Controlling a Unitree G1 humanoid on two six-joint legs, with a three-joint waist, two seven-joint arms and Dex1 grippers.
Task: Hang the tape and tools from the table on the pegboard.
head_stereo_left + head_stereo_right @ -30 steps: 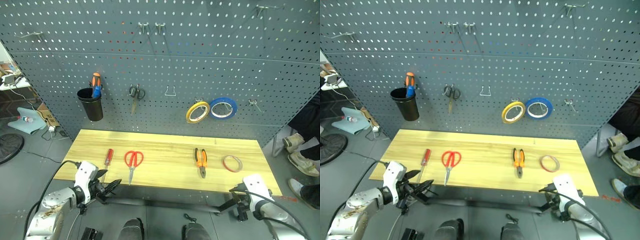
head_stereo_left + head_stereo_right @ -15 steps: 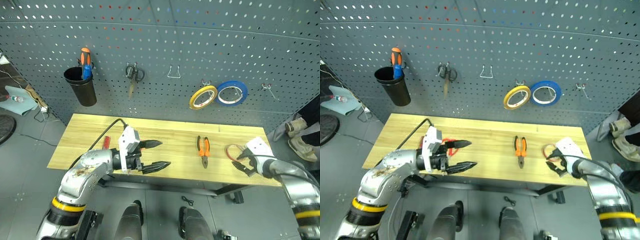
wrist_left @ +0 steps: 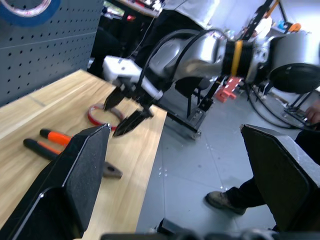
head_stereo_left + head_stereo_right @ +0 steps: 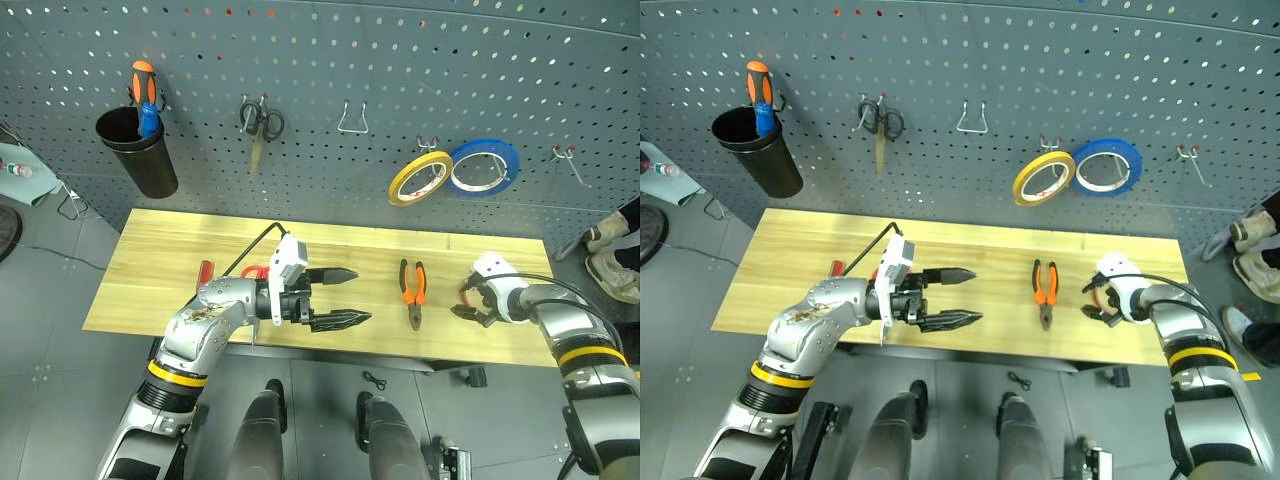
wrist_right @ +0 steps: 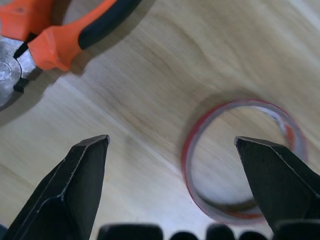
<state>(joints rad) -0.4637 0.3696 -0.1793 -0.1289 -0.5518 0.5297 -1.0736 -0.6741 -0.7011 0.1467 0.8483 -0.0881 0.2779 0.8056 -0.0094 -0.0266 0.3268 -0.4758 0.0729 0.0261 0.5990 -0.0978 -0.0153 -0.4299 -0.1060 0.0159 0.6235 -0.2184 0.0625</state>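
Evidently nothing was hung yet: tape (image 5: 243, 159), pliers (image 4: 414, 301) and scissors (image 4: 254, 274) lay on the surface (image 4: 160, 262); both hands, right (image 4: 468, 303) and left (image 4: 350, 297), were spread, empty.

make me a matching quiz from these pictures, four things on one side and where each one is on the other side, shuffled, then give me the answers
Things:
1. red tape
2. pliers
3. yellow tape roll
4. orange-handled screwdriver

Places:
A. standing in the black cup on the pegboard
B. flat on the table, below the open right gripper
C. hanging on a pegboard hook beside the blue roll
D. flat on the table between the left gripper and the right gripper

Pairs: 1-B, 2-D, 3-C, 4-A
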